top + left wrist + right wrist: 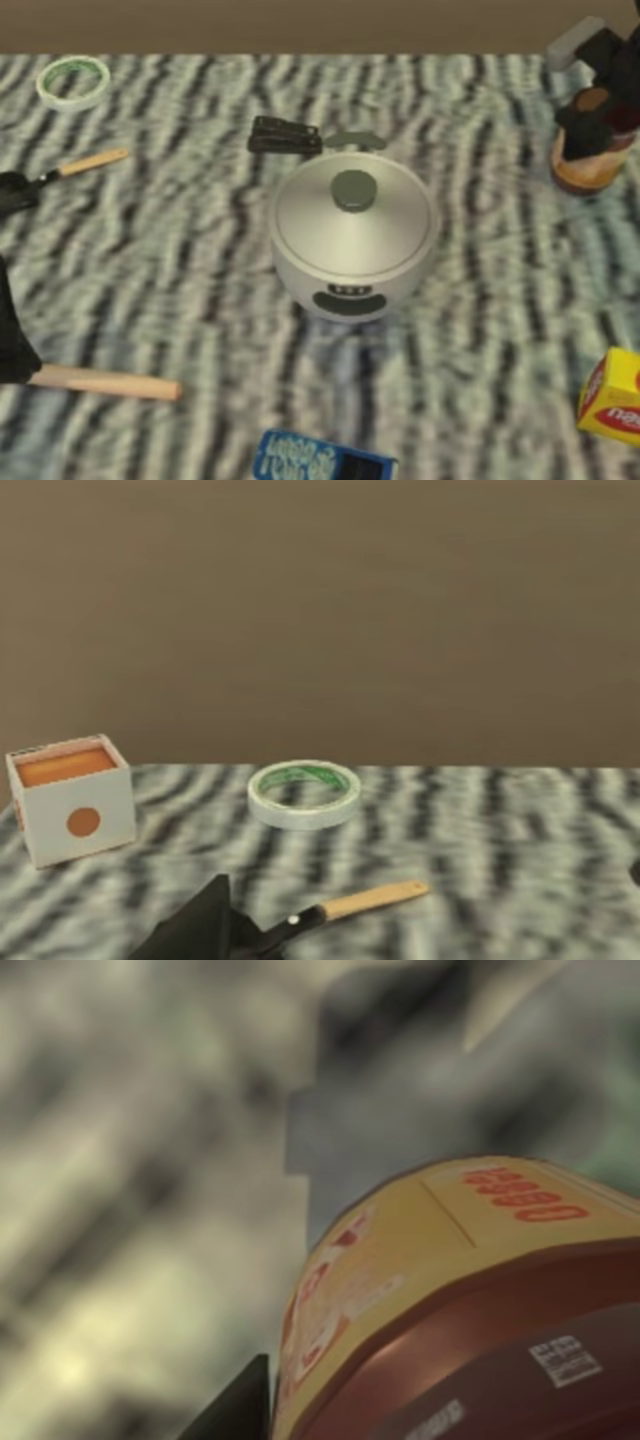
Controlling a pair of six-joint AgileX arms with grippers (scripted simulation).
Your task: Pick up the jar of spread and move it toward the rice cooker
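Observation:
The jar of spread (580,172), with a brown lid and an orange-tan label, is at the far right of the table near the back edge. My right gripper (598,125) comes down on it from above and is shut on it. In the right wrist view the jar (450,1260) fills the lower right of the frame, and one dark finger (238,1408) presses against its label. The silver-white rice cooker (352,235) stands in the middle of the table, well to the left of the jar. My left arm (12,345) is parked at the left edge, and its gripper (425,885) is open.
A tape roll (73,80) lies at the back left. A black clip-like object (285,135) sits behind the cooker. A wooden-handled tool (90,162) and a wooden stick (105,383) lie at the left. A blue packet (322,460) and a yellow box (612,395) are at the front.

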